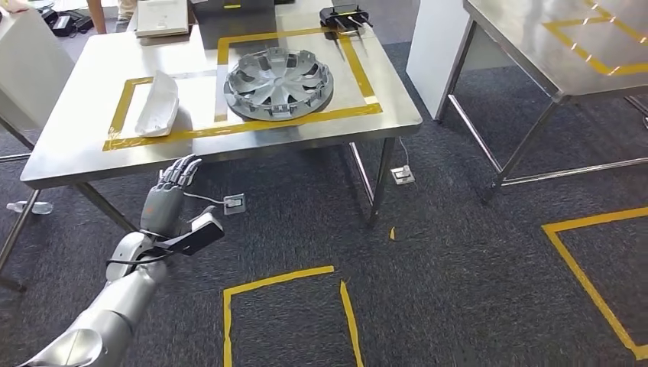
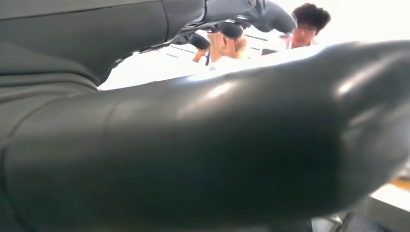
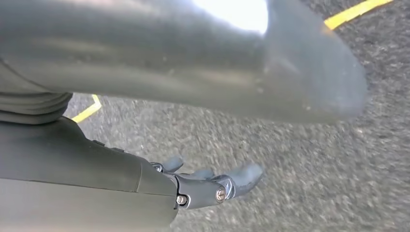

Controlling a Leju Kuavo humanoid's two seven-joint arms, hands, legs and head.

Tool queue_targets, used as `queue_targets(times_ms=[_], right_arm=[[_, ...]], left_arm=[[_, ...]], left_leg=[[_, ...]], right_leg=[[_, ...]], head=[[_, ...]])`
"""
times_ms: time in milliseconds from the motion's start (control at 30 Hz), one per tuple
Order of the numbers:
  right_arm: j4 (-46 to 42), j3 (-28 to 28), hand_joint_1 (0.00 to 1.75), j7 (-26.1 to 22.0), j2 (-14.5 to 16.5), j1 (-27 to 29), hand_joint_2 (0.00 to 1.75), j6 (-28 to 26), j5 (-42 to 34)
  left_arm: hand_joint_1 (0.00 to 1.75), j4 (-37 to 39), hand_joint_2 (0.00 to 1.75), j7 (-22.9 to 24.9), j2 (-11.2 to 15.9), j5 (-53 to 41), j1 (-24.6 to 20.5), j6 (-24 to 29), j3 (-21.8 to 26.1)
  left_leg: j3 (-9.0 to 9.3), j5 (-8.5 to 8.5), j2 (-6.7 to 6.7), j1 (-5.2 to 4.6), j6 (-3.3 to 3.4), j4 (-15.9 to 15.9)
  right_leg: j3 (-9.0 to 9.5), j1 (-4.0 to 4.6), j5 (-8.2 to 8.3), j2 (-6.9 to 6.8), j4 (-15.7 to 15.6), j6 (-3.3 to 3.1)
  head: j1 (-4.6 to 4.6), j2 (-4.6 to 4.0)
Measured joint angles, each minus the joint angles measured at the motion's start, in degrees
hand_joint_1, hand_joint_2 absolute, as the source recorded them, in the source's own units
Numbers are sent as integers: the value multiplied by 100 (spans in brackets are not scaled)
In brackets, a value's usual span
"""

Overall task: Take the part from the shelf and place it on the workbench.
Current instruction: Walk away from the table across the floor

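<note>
The silver-grey round plastic wheel cover (image 1: 279, 83) was seen lying flat on the steel workbench (image 1: 76, 138), inside the far right yellow-taped square, with a white curved moulded part (image 1: 158, 105) in the taped square to its left. With the placement judged done, the remaining step was best completed by drawing the arms back low and clear of the near table edge. The left hand (image 1: 170, 195) was held empty with fingers spread just below that edge, and the right hand (image 3: 212, 183) hung over grey carpet, fingers loosely apart, nothing grasped.
</note>
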Motion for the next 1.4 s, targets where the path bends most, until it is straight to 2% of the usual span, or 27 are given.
queue_targets(times_ms=[67,100,167,200,233,267,300,367,433,467,533,567,633,700,733,767,833,867,900,967,1033,1067,1133,1200,1267,1300,1400], right_arm=[[0,-15,0,4,-2,21,0,0,-3],[0,-21,0,8,-2,30,0,-1,-4],[0,-26,0,9,-2,18,0,-1,-12],[0,-30,0,5,-2,9,0,-1,-17],[0,-34,0,2,-2,1,0,-1,-23],[0,-42,0,4,-2,-2,0,-2,-28],[0,-51,0,11,-2,-2,0,-5,-31],[0,-67,0,26,-2,-11,0,-16,-36],[0,-74,0,33,-3,-21,0,-28,-37],[0,-75,0,37,-3,-21,0,-32,-37],[0,-78,0,41,-2,-10,0,-42,-37],[0,-78,0,43,-1,-10,0,-46,-37],[0,-79,0,42,3,-19,0,-55,-37],[0,-80,0,41,4,-23,0,-61,-37],[0,-81,0,41,4,-21,0,-62,-37],[0,-81,0,42,4,-16,0,-63,-37],[0,-83,0,40,5,-11,0,-65,-30],[0,-83,0,43,5,-10,0,-60,-21],[0,-83,0,45,6,-10,0,-48,-14],[0,-83,0,52,7,-8,0,-8,-25],[0,-91,0,63,7,-3,0,27,-65],[0,-99,0,71,8,1,0,40,-80],[0,-113,0,78,15,12,87,63,-105],[0,-115,0,67,20,20,175,90,-123],[0,-73,0,67,17,62,175,108,-182],[0,-26,0,78,13,107,175,116,-240],[1,180,0,126,-15,257,175,140,-482]], left_arm=[[0,-1,0,1,-19,11,-18,-1,0],[0,-2,0,2,-28,15,-21,-5,0],[0,0,0,5,-26,22,-19,-23,0],[0,2,0,5,-19,23,-12,-31,0],[0,4,0,7,-14,24,-3,-40,0],[0,5,0,7,-12,24,5,-49,0],[0,4,0,11,-12,23,12,-60,0],[0,-2,0,37,-12,22,16,-85,0],[0,-14,0,68,-4,22,10,-99,0],[0,-18,0,78,-6,22,6,-102,0],[0,-14,0,85,-18,21,4,-108,0],[0,-13,0,86,-19,20,5,-111,0],[0,-8,0,91,-4,17,8,-115,0],[0,3,0,97,16,14,18,-115,0],[0,9,0,100,27,13,27,-115,0],[0,15,0,102,34,12,38,-115,0],[0,17,0,112,42,5,53,-123,0],[0,12,0,128,41,2,54,-138,0],[0,2,0,157,36,0,55,-155,0],[0,-12,87,254,25,-14,60,-196,-1],[0,-9,175,386,8,-50,75,-224,-2],[0,-7,175,449,-1,-67,80,-233,-2],[0,-3,175,529,-16,-79,92,-237,-2],[0,-2,175,585,-20,-64,128,-237,-2],[0,-8,175,666,-20,7,230,-275,-2],[0,-21,175,711,-19,72,301,-315,-2],[0,-105,175,860,-18,318,479,-469,-2]], left_leg=[[-44,136,133,20,68,-88],[-91,222,204,39,105,-122],[-247,380,333,51,153,-135],[-340,447,402,51,154,-121],[-435,507,471,51,152,-105],[-531,562,538,52,145,-85],[-623,614,601,54,132,-61],[-783,700,715,53,89,0],[-858,770,821,45,27,40],[-864,809,871,44,-4,38],[-864,890,938,47,-70,-2],[-894,841,889,52,-103,20],[-1017,446,655,64,-159,346],[-1176,-120,450,73,-188,1067],[-1213,-266,417,75,-198,1401],[-1187,-278,405,77,-203,1599],[-880,18,400,87,-207,1431],[-608,121,391,96,-208,1088],[-290,112,371,94,-203,655],[103,-67,334,78,-150,39],[122,-89,337,56,-52,-73],[102,-49,354,57,2,-74],[35,55,386,66,101,-78],[-66,148,401,54,140,-69],[-157,208,423,33,141,-55],[-188,224,434,24,138,-46],[-253,246,454,6,111,-8]], right_leg=[[-45,4,-23,-33,-15,56],[-109,16,-204,-151,113,73],[-305,15,-804,-446,752,107],[-394,5,-1039,-518,1155,141],[-435,-8,-1143,-549,1485,173],[-396,-18,-1111,-562,1660,198],[-252,-26,-989,-578,1625,214],[331,-28,-830,-703,984,214],[838,26,-933,-840,275,130],[931,56,-997,-860,97,74],[896,67,-912,-794,13,-44],[853,53,-845,-763,-18,-96],[724,15,-677,-704,-68,-181],[542,10,-522,-620,-72,-210],[443,10,-447,-580,-70,-209],[346,8,-376,-540,-69,-202],[168,-6,-245,-488,-63,-167],[98,-14,-184,-464,-55,-137],[42,-16,-126,-446,-43,-99],[2,-5,-20,-422,-41,-18],[4,-8,75,-408,-75,57],[-13,-18,71,-415,-62,86],[-160,-29,-196,-474,268,134],[-452,-23,-702,-533,1080,162],[-587,-15,-982,-545,1666,165],[-482,-8,-973,-548,1631,148],[312,43,-710,-571,543,35]], head=[[-4,0],[10,0],[43,0],[51,0],[53,0],[54,0],[55,0],[57,0],[56,0],[60,0],[70,0],[73,0],[66,0],[61,0],[58,0],[59,0],[58,0],[58,0],[58,0],[63,0],[65,0],[63,0],[67,0],[76,0],[77,0],[77,0],[75,0]])
